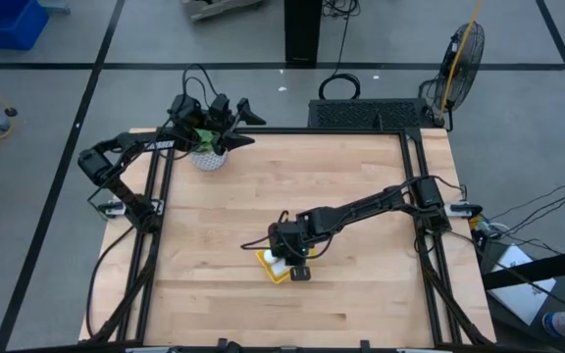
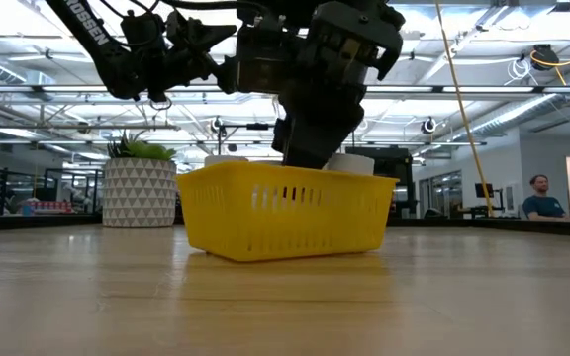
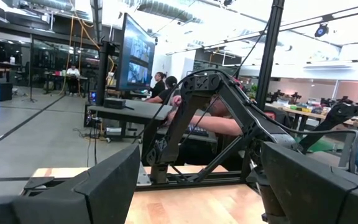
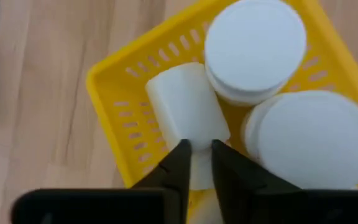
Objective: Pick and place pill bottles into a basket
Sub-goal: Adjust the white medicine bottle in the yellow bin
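While over basket [image 4: 114,99] | right end effector [image 4: 197,163] nearly closed over lying pill bottle [image 4: 185,106] | left end effector [image 3: 197,193] open

Yellow slotted basket [image 4: 120,109] sits flat on the wood, directly under the right gripper [image 4: 197,155]. Three white pill bottles visible inside. One bottle [image 4: 185,109] lies on its side, its near end under the closed fingers. Two upright capped bottles sit just beyond and beside the claw: one [image 4: 255,46] toward the far corner, one [image 4: 316,140] beside the fingers, touching each other.
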Available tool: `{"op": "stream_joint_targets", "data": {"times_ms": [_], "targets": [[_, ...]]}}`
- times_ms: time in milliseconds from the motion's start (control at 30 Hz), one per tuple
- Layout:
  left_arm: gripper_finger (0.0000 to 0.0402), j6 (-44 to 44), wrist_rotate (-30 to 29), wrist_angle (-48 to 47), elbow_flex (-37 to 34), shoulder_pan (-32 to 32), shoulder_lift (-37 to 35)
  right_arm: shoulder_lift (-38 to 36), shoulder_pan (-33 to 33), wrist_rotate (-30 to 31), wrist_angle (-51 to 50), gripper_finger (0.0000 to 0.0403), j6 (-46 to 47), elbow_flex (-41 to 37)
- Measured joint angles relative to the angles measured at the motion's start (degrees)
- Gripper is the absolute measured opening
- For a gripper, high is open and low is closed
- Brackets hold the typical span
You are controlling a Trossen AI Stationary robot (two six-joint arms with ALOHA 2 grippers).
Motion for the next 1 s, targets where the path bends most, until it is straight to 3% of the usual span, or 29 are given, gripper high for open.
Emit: {"op": "stream_joint_targets", "data": {"times_ms": [200, 600, 1000], "targets": [[0.034, 0.0, -0.3, 0.0, 0.0, 0.0, 0.0, 0.1, 0.2, -2.8, 0.4, 0.0041, -2.0, 0.0], [0.034, 0.2, -0.4, 0.0, 0.0, 0.0, 0.0, 0.2, 0.2, -2.3, 2.1, 0.016, -0.7, -0.1], [0.034, 0.2, -0.5, 0.0, 0.0, 0.0, 0.0, 0.1, 0.4, -2.4, 2.6, 0.0218, 1.4, -0.3]]}}
